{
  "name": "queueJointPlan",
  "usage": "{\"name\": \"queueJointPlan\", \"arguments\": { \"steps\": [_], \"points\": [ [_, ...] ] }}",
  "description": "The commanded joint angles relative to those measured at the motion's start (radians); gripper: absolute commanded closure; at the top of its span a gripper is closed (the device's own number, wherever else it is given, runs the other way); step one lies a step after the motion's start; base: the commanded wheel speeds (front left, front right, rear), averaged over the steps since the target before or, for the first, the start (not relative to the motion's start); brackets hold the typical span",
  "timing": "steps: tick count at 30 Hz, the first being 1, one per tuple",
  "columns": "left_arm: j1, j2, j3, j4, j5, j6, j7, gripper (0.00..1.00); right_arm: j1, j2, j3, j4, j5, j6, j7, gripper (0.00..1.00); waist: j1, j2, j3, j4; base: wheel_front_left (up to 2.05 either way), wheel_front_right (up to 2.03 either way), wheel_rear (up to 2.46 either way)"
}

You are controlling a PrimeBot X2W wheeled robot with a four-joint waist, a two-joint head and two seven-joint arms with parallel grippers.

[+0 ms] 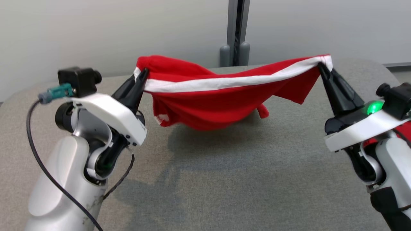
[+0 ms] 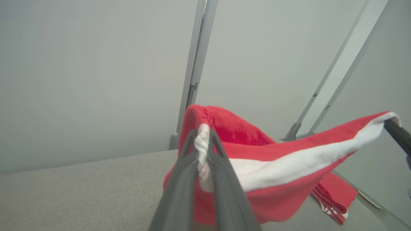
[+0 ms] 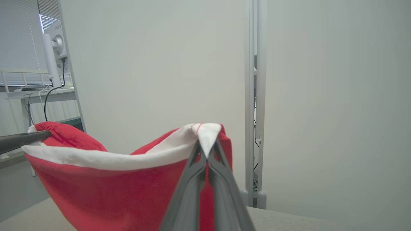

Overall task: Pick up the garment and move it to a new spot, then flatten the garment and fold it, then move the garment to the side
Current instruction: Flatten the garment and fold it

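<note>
The garment (image 1: pixel 212 99) is red with a white band along its top edge. It hangs stretched between both grippers above the grey table (image 1: pixel 224 179), its lower folds sagging close to the surface. My left gripper (image 1: pixel 143 74) is shut on the band's left end, seen close up in the left wrist view as the left gripper (image 2: pixel 203 134) pinching the white band of the garment (image 2: pixel 273 179). My right gripper (image 1: pixel 321 67) is shut on the band's right corner; the right wrist view shows the right gripper (image 3: pixel 206 148) clamping the white corner of the garment (image 3: pixel 112 189).
A grey post (image 1: pixel 237 32) stands against the pale wall behind the table's far edge. In the right wrist view a desk with a monitor (image 3: pixel 53 48) stands off to the left. A black cable (image 1: pixel 41 163) loops beside my left forearm.
</note>
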Motion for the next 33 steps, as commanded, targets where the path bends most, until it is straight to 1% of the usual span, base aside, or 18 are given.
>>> {"name": "queueJointPlan", "arguments": {
  "steps": [1,3,6,8,9,13,15,17,19,21,25,28,30,31,32,33],
  "points": [
    [-0.028,0.005,0.009,-0.029,-0.019,0.014,0.039,1.00,-0.012,-0.010,-0.010,-0.027,0.003,0.000,0.020,1.00,0.0000,0.0000,-0.020,-0.007,0.00,0.00,0.00],
    [-0.049,0.006,0.017,-0.060,-0.044,0.028,0.087,1.00,-0.025,-0.021,-0.022,-0.058,0.004,0.000,0.044,1.00,0.0000,0.0000,-0.030,-0.008,0.00,0.00,0.00],
    [-0.082,-0.006,0.034,-0.097,-0.077,0.062,0.142,1.00,-0.038,-0.029,-0.038,-0.099,-0.006,0.000,0.078,1.00,0.0000,0.0000,-0.040,-0.008,0.00,0.00,0.00],
    [-0.102,-0.014,0.049,-0.114,-0.103,0.085,0.175,1.00,-0.044,-0.024,-0.055,-0.126,0.002,0.000,0.100,1.00,0.0000,0.0000,-0.043,-0.008,0.00,0.00,0.00],
    [-0.102,-0.014,0.049,-0.114,-0.103,0.085,0.175,1.00,-0.044,-0.024,-0.055,-0.126,0.002,0.000,0.100,1.00,0.0000,0.0000,-0.043,-0.008,0.00,0.00,0.00],
    [-0.149,-0.021,0.074,-0.132,-0.141,0.128,0.236,1.00,-0.056,-0.009,-0.093,-0.166,0.012,0.000,0.148,1.00,0.0000,0.0000,-0.036,-0.006,0.00,0.00,0.00],
    [-0.177,-0.028,0.092,-0.128,-0.166,0.152,0.265,1.00,-0.067,-0.007,-0.112,-0.172,-0.007,0.000,0.175,1.00,0.0000,0.0000,-0.022,-0.007,0.00,0.00,0.00],
    [-0.213,-0.034,0.113,-0.114,-0.193,0.177,0.295,1.00,-0.082,0.016,-0.153,-0.152,-0.025,-0.001,0.204,1.00,0.0000,0.0000,0.001,-0.010,0.00,0.00,0.00],
    [-0.263,-0.034,0.132,-0.086,-0.209,0.200,0.322,1.00,-0.117,0.043,-0.173,-0.140,-0.042,0.000,0.233,1.00,0.0000,0.0000,0.035,-0.014,0.00,0.00,0.00],
    [-0.323,-0.026,0.138,-0.053,-0.210,0.213,0.342,1.00,-0.169,0.059,-0.182,-0.119,-0.057,0.000,0.256,1.00,0.0000,0.0000,0.075,-0.020,0.00,0.00,0.00],
    [-0.489,-0.010,0.119,0.027,-0.174,0.215,0.361,1.00,-0.329,0.081,-0.176,-0.065,-0.049,0.000,0.287,1.00,0.0000,0.0000,0.183,-0.031,0.00,0.00,0.00],
    [-0.638,-0.018,0.117,0.109,-0.152,0.213,0.341,1.00,-0.484,0.093,-0.154,0.002,-0.057,0.000,0.281,1.00,0.0000,0.0000,0.269,-0.041,0.00,0.00,0.00],
    [-0.755,-0.025,0.119,0.165,-0.130,0.201,0.300,1.00,-0.600,0.087,-0.141,0.052,-0.083,0.000,0.253,1.00,0.0000,0.0000,0.329,-0.045,0.00,0.00,0.00],
    [-0.858,-0.035,0.121,0.230,-0.105,0.181,0.232,1.00,-0.703,0.095,-0.134,0.112,-0.103,0.000,0.203,1.00,0.0000,0.0000,0.381,-0.046,0.00,0.00,0.00],
    [-0.904,-0.036,0.120,0.262,-0.091,0.168,0.197,1.00,-0.750,0.101,-0.135,0.141,-0.113,0.000,0.177,1.00,0.0000,0.0000,0.407,-0.046,0.00,0.00,0.00],
    [-0.941,-0.035,0.113,0.296,-0.077,0.143,0.156,1.00,-0.788,0.112,-0.136,0.173,-0.121,0.000,0.144,1.00,0.0000,0.0000,0.426,-0.047,0.00,0.00,0.00]
  ]
}}
